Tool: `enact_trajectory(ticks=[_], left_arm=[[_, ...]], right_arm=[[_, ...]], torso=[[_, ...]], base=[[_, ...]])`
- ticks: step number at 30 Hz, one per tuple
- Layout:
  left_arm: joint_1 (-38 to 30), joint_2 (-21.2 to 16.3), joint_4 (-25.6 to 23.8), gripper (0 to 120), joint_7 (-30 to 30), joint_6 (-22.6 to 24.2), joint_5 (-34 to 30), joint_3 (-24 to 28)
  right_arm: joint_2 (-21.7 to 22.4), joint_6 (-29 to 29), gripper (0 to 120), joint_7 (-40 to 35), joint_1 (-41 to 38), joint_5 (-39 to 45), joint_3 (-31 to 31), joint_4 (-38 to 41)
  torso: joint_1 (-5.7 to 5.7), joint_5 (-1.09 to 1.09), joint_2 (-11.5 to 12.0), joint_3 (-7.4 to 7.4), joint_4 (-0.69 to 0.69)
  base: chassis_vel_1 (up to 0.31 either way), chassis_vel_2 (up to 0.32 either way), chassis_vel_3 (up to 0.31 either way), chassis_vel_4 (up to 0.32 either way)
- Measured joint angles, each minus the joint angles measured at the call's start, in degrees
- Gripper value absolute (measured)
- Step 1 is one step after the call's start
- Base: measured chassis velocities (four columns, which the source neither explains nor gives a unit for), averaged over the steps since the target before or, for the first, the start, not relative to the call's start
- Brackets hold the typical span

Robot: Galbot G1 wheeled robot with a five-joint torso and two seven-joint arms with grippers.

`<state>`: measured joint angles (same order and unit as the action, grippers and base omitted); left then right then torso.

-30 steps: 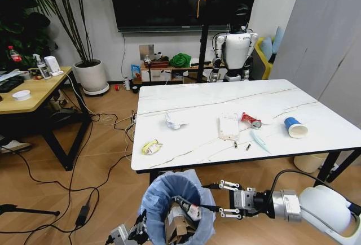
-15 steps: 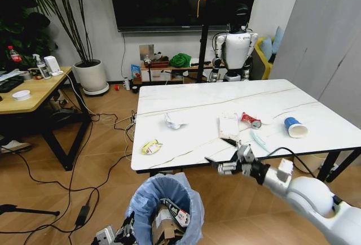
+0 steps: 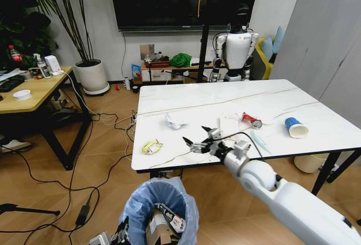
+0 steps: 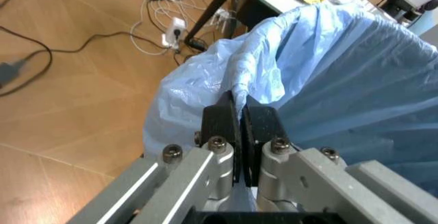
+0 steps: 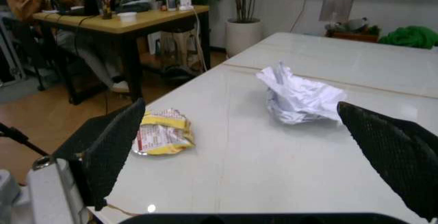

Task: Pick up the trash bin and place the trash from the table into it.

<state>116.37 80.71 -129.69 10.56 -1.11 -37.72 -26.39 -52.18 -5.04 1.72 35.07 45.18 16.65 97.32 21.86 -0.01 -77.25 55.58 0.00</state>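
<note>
1. Below the near black edge of the large white marble-look table (image 3: 293, 101), the small round trash bin lined with crinkly light blue plastic (image 3: 138, 202) is held over the wooden floor; torn brown cardboard and a printed pack are seen inside it, their print too small to be read.
2. The bin's bag rim (image 4: 274, 70) is pinched by the left gripper (image 4: 239, 131), its black fingers closed to a thin slit on the plastic.
3. Above the table's front portion, the right gripper (image 3: 198, 136) is positioned with its fingers spread wide and nothing between them.
4. In the right wrist view, the crumpled yellow wrapper (image 5: 161, 133) is seen near the table's front left corner and the crumpled white paper (image 5: 301, 96) farther in, well apart from each other; red and white print on the wrapper cannot be read.
5. Farther right on the top, a clear plastic pack (image 3: 228, 123), a crushed red can (image 3: 251, 119) and a blue-and-white paper cup on its side (image 3: 295, 127) are lying.
6. Open floor is left between the table and the light wooden desk (image 3: 34, 92), crossed by black cables (image 3: 73, 188).
</note>
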Motion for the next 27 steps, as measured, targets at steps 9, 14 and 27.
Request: enact_trajectory(ticks=[9,14,27], left_arm=[[1.83,0.22,-1.84,0,-0.21,-0.24,0.12,-2.43],[2.1,0.2,-2.1,0,-0.26,-0.24,0.21,-2.48],[3.15,0.11,-2.73,0,-0.63,-0.48,0.66,-2.8]], right_arm=[[-6.07,-0.25,100,-0.11,-6.14,1.2,8.65,-6.84],[-9.06,-0.26,100,-0.11,-8.36,1.55,11.23,-9.98],[-18.66,-1.01,100,-1.21,-12.77,-0.04,16.4,-17.9]], torso=[[0.0,-0.01,0.0,0.0,0.0],[0.0,-0.01,0.0,0.0,0.0],[0.0,-0.01,-0.02,-0.01,0.01]], base=[[0.0,0.0,0.0,0.0],[0.0,0.0,0.0,0.0],[0.0,0.0,0.0,0.0]])
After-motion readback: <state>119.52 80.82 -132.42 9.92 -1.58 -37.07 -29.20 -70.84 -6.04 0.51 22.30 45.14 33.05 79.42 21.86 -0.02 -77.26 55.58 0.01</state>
